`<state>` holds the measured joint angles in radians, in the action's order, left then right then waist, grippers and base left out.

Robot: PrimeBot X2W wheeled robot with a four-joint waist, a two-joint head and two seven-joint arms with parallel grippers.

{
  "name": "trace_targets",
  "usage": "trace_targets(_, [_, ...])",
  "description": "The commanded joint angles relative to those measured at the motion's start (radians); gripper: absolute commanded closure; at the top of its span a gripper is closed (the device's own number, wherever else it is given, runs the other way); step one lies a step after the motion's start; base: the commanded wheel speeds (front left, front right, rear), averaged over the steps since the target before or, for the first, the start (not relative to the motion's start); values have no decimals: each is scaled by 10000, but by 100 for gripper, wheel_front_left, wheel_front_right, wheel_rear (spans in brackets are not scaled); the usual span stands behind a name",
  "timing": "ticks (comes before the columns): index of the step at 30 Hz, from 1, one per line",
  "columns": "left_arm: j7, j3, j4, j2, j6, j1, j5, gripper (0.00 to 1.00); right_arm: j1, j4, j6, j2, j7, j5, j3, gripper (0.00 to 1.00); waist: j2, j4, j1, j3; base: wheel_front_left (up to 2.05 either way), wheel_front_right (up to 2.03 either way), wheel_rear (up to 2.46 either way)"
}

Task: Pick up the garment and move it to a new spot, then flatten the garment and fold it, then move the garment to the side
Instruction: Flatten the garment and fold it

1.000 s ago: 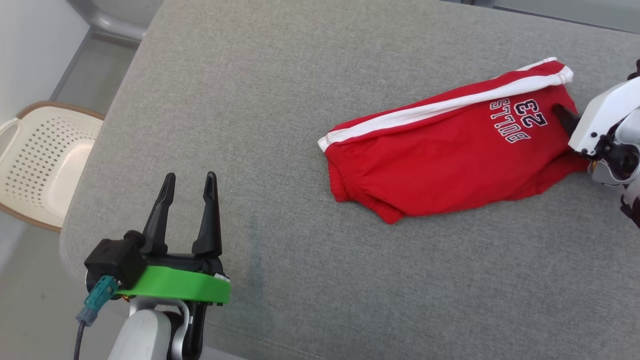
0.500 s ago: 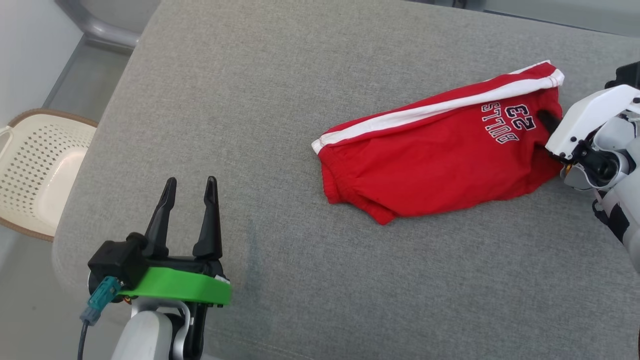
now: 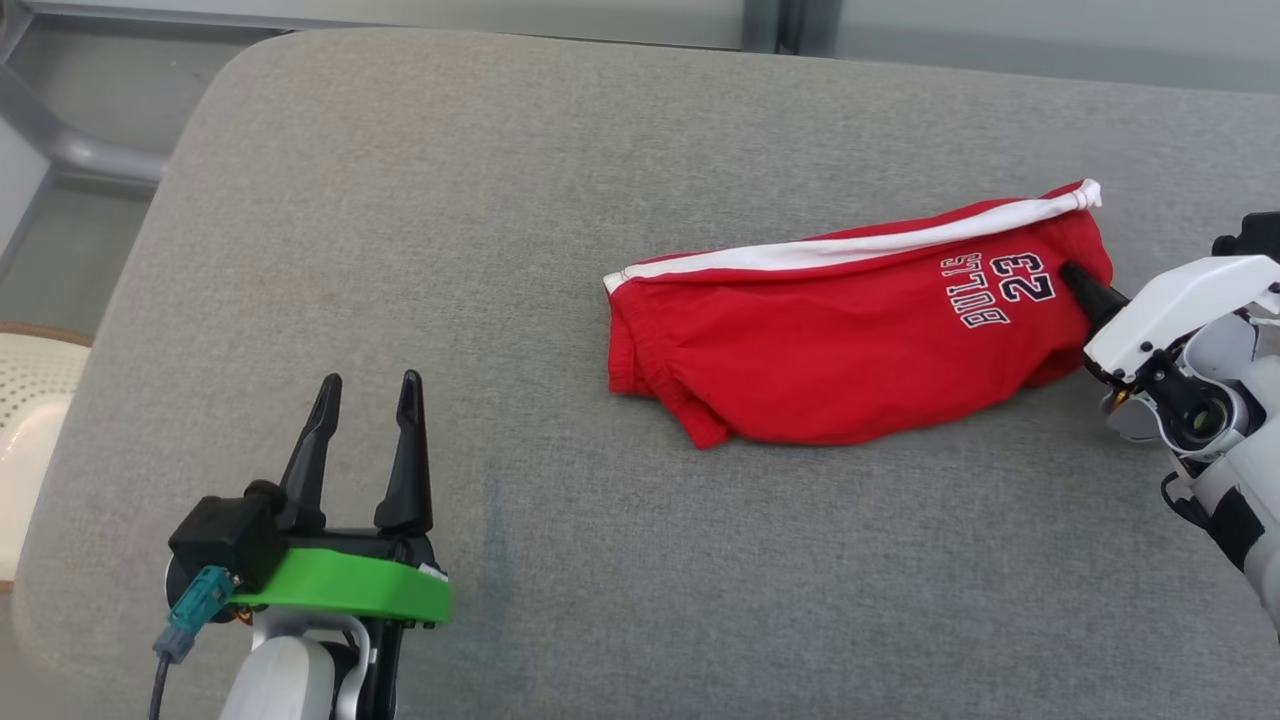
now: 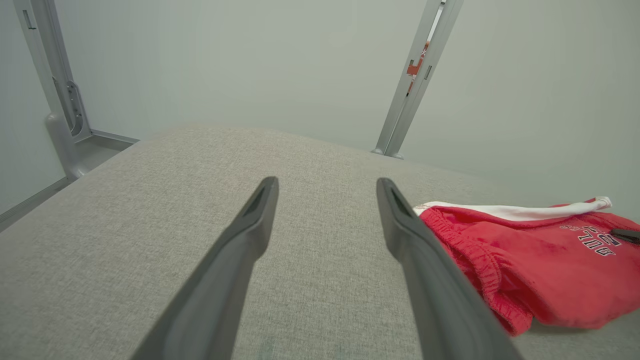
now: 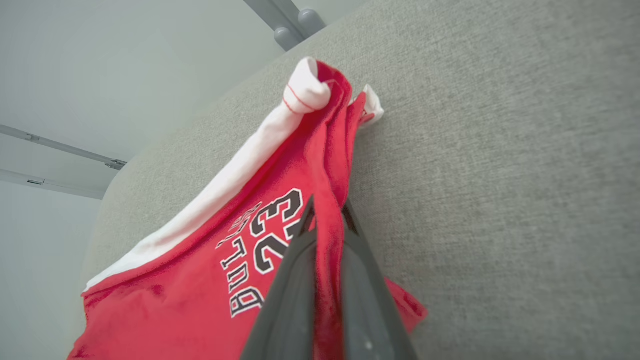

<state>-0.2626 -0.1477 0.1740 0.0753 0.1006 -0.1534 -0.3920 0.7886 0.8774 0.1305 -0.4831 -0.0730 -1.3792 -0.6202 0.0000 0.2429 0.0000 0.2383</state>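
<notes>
Right pincer (image 3: 1073,273): we are clamping it shut on right-hand edge of red shorts (image 3: 850,350), just beside "BULLS 23" print. Fold of red cloth is sitting pinched between fingers (image 5: 295,280). Shorts are lying crumpled on right half of grey fabric-topped table (image 3: 500,200), white stripe running along far side, elastic waistband pointing toward our left. Left pincer (image 3: 370,380): we are holding its fingers apart, gripping nothing, over near-left part of table, well apart from shorts. Cream basket (image 3: 30,420) is showing at left edge, beyond table.
</notes>
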Motion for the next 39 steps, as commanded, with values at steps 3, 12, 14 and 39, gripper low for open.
trace_targets(3, [-24, 110, -50, -17, -3, 191, 15, 0, -365, -521, 5, -243, 248, -171, -78, 100, 0, -841, 0, -218, 0, 0, 0])
trace_targets(12, [-24, 161, 76, -36, 58, 154, 155, 0, -557, -600, 5, -645, 1052, -211, -326, 100, 0, -1320, 0, -432, 0, 0, 0])
trace_targets(14, [-24, 127, 126, -47, 56, 186, 142, 0, -517, -640, 5, -687, 1141, -159, -454, 100, 0, -1313, 0, -523, 0, 0, 0])
trace_targets(39, [-24, -114, 517, -209, 120, 454, -109, 0, 995, -1097, 7, 1332, 857, 850, -3777, 93, 0, 245, 0, -1024, 0, 0, 0])
